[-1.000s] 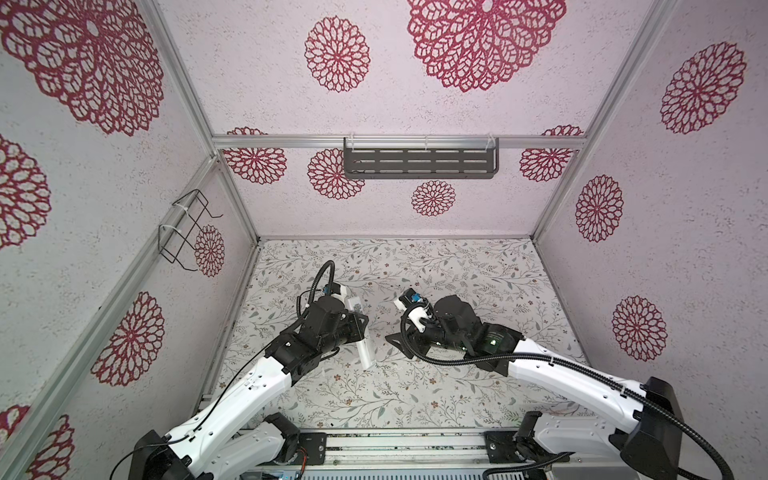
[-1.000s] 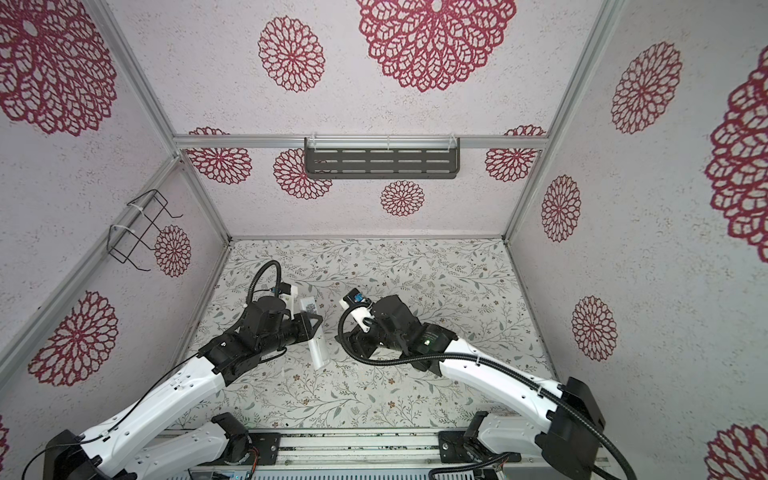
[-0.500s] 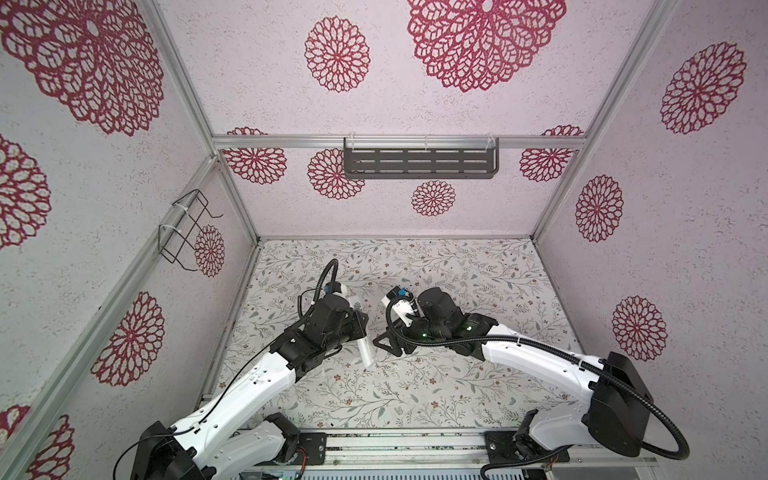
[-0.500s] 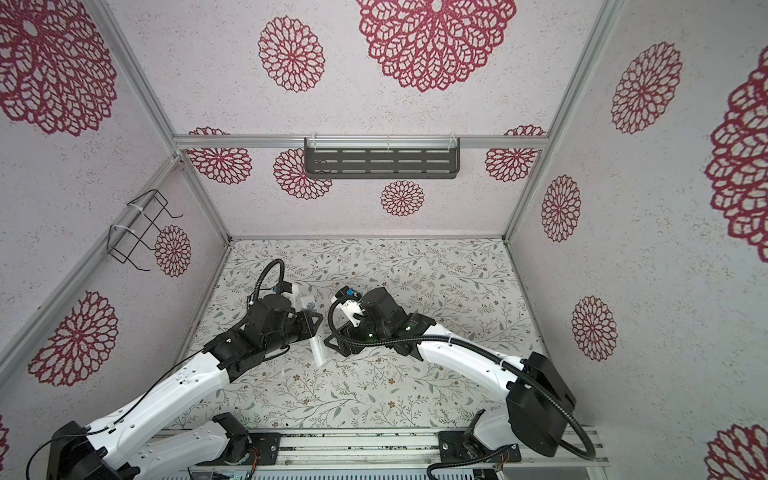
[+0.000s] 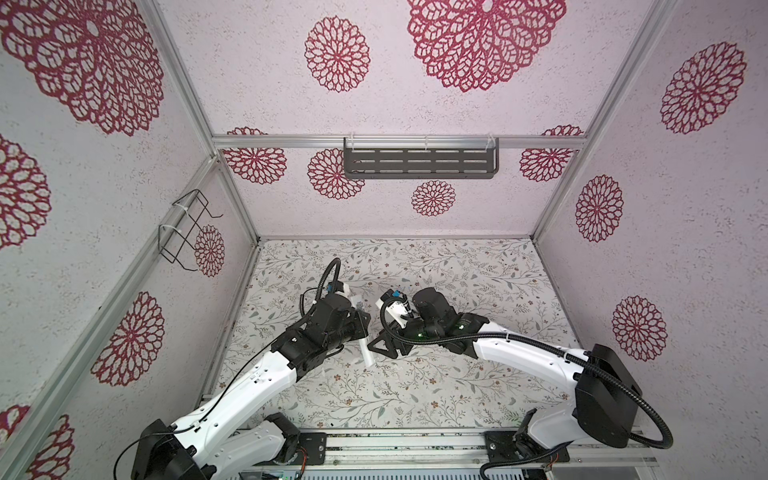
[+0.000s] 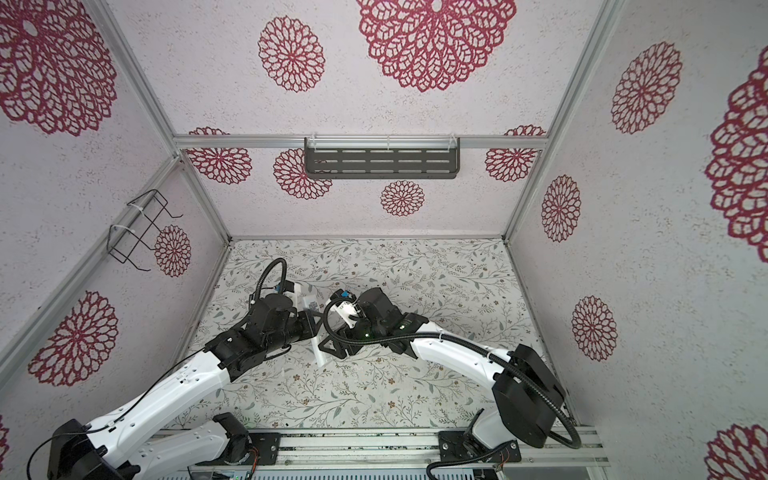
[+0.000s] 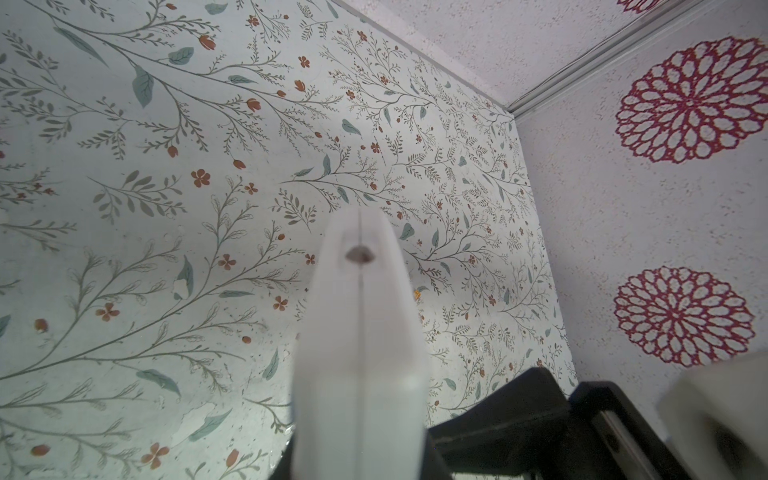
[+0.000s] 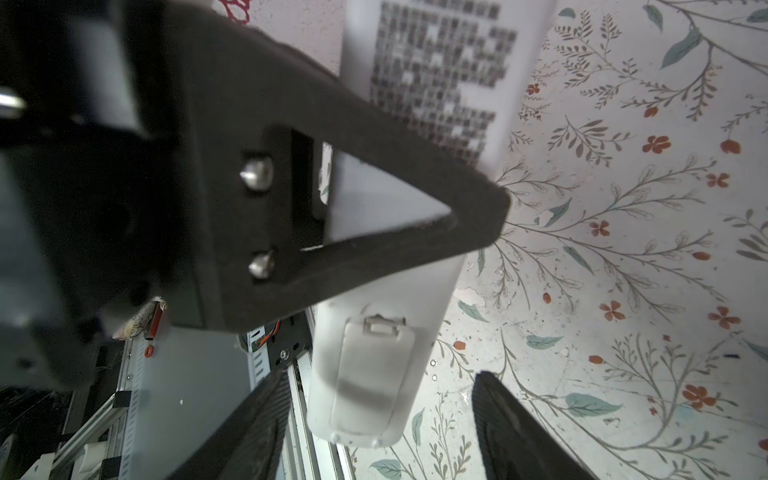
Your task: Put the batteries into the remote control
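Floral-patterned tabletop (image 5: 457, 270) is spreading beneath both arms. Left gripper (image 5: 360, 327) is clamping the long slim white plastic remote control (image 5: 366, 353) tight, just 9 o'clock of centre. Right gripper (image 8: 378, 390), having swung in from 3 o'clock, is straddling the remote's end with its jaws wide, probably preparing to work the whitish battery cover (image 8: 370, 361). No batteries are showing.

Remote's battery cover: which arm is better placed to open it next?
Probably right. The left gripper is shut on the remote; the right gripper is open, its jaws flanking the end bearing the closed battery cover.
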Motion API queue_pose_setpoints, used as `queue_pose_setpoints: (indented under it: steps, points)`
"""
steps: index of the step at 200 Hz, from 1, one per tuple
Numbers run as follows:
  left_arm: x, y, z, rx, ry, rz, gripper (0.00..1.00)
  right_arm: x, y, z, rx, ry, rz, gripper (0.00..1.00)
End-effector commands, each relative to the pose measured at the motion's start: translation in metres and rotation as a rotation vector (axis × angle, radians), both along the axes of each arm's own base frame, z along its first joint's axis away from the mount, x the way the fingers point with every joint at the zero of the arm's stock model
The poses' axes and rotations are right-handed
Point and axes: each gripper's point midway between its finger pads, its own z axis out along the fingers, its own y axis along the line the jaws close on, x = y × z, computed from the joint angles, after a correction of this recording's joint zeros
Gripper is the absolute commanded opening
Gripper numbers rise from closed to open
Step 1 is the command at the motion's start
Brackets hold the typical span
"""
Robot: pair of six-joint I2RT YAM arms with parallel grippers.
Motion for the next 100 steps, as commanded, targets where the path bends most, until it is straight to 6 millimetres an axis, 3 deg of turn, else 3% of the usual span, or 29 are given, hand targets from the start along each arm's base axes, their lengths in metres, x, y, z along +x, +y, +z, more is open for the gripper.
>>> queue_pose_setpoints:
  steps: [1,100]
  points:
    - [0.0045,-0.0058,0.0144,-0.011,-0.036,-0.008,0.02,0.0056,0.0080,0.0252,0.069,-0.025,0.005,0.72]
    - [0.0019,-0.0127,0.0141,-0.004,-0.041,-0.033,0.02,0.0059,0.0131,0.0239,0.088,-0.005,0.016,0.65]
